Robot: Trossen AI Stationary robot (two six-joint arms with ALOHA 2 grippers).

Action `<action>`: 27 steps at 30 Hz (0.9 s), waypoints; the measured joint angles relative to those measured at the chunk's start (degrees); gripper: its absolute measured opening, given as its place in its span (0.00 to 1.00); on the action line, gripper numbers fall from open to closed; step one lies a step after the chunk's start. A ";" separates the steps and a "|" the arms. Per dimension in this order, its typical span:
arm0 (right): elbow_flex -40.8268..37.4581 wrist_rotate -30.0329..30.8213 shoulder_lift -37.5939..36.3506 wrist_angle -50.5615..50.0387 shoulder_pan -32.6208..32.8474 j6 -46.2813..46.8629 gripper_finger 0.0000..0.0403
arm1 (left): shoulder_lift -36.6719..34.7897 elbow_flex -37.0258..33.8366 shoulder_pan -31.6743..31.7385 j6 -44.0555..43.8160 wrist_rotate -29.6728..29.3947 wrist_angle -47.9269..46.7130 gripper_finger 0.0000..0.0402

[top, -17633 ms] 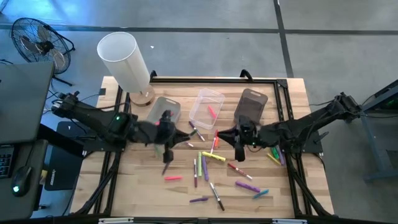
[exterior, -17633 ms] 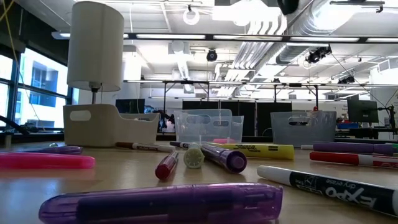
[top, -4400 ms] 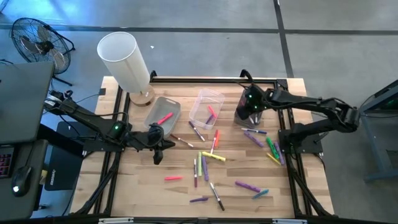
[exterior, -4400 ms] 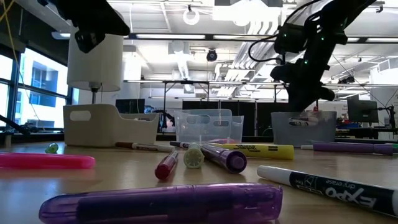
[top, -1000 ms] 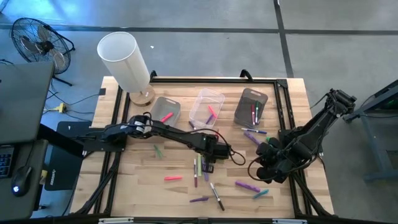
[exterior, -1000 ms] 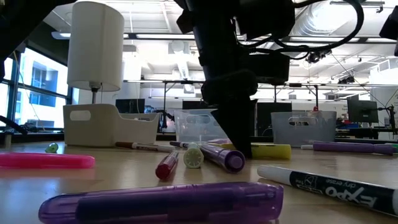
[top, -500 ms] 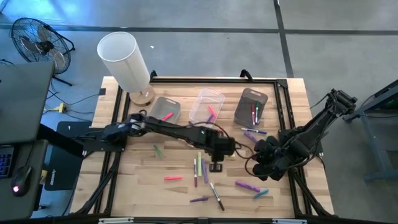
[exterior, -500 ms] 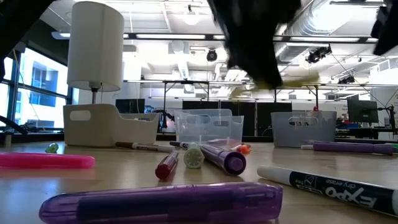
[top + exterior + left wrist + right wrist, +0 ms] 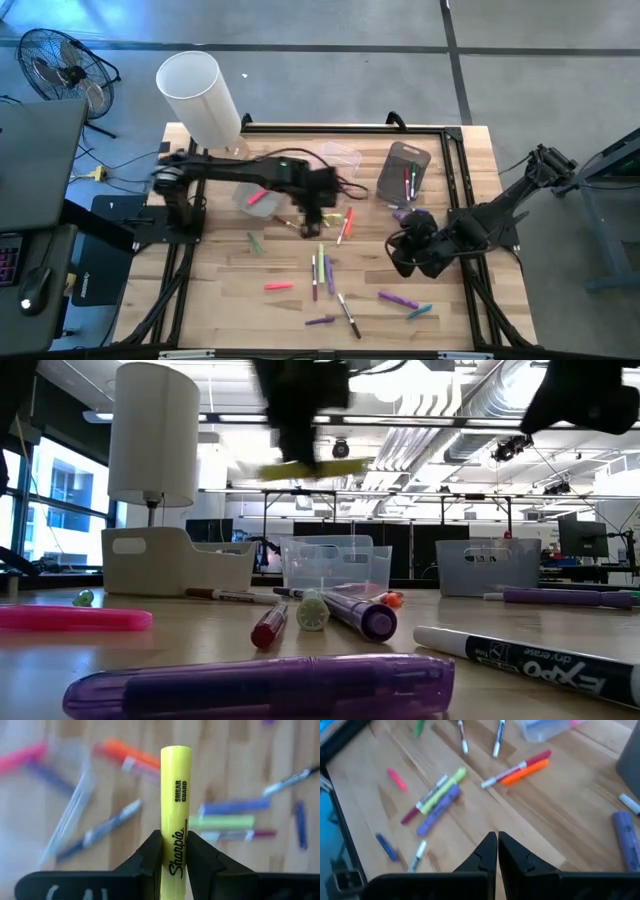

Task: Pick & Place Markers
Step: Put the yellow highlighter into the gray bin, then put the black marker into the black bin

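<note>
My left gripper (image 9: 318,218) hangs over the table just in front of the left bin (image 9: 262,196) and the clear middle bin (image 9: 340,160), shut on a yellow highlighter (image 9: 175,795). In the low view the highlighter (image 9: 298,468) is a yellow blur high above the table. My right gripper (image 9: 402,250) is shut and empty, high over the table's right part; its fingers (image 9: 489,851) meet above bare wood. Several markers (image 9: 322,268) lie loose on the tabletop. A pink one (image 9: 258,197) lies in the left bin and a few stand in the dark right bin (image 9: 405,172). My left gripper pinches the yellow highlighter between its two fingers (image 9: 152,851) on the printed barrel (image 9: 175,845). The highlighter lies across the fingers, and its ends stick out to either side of them. It is lifted clear of the table.
A white cylindrical lamp (image 9: 200,92) stands at the far left corner on a wooden base. A dark frame rail (image 9: 340,127) runs along the far edge. Purple markers (image 9: 408,217) lie in front of the right bin. Big purple (image 9: 260,685) and pink (image 9: 70,618) markers lie near the low camera.
My left gripper, shut on the yellow highlighter at the table's middle, has lifted it off the wood and carried it up and toward the far left, to the bins. My right gripper has moved down and toward the near side, still shut.
</note>
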 joint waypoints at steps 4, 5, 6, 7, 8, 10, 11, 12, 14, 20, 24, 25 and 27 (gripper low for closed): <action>0.00 2.41 0.00 3.16 -1.23 -0.04 0.00 | -11.19 -14.12 3.62 -3.97 -2.42 4.24 0.14; 0.00 3.13 -0.02 3.74 -1.47 -0.06 0.00 | -13.35 -17.06 4.62 -4.93 -3.01 5.05 0.14; 0.00 3.69 -0.02 4.18 -1.77 -0.08 0.00 | -15.39 -19.81 5.68 -6.14 -3.87 7.42 0.14; 0.00 4.26 -0.02 4.39 -2.06 -0.13 0.00 | -17.46 -22.59 6.82 -7.49 -5.05 8.20 0.14; 0.00 4.76 -0.02 4.64 -2.38 -0.15 0.00 | -19.57 -25.26 8.10 -9.05 -5.62 7.40 0.14; 0.00 4.94 -0.02 4.81 -3.09 -0.16 0.00 | -22.46 -29.36 10.39 -12.65 -6.50 9.12 0.14; 0.00 4.89 -0.02 4.78 -3.47 -0.17 0.00 | -23.69 -31.13 11.65 -14.45 -7.00 10.38 0.14; 0.00 4.90 -0.02 4.92 -3.78 -0.17 0.00 | -24.70 -32.67 12.95 -16.21 -7.23 9.41 0.14; 0.00 4.91 -0.02 5.29 -4.46 -0.17 0.00 | -25.21 -34.71 14.72 -19.22 -7.73 8.84 0.14; 0.00 4.88 -0.02 6.27 -5.93 -0.20 0.00 | -25.19 -37.25 18.83 -23.46 -8.85 7.05 0.18; 0.00 4.91 -0.02 6.32 -6.25 -0.92 0.00 | -25.16 -37.73 19.12 -24.38 -9.28 6.86 0.34; 0.00 4.97 -0.02 6.32 -6.25 -1.85 0.00 | -25.16 -37.73 19.10 -24.71 -9.54 6.87 0.38; 0.00 4.98 -0.02 6.32 -6.25 -4.15 0.00 | -25.16 -37.73 19.10 -25.31 -10.15 6.91 0.42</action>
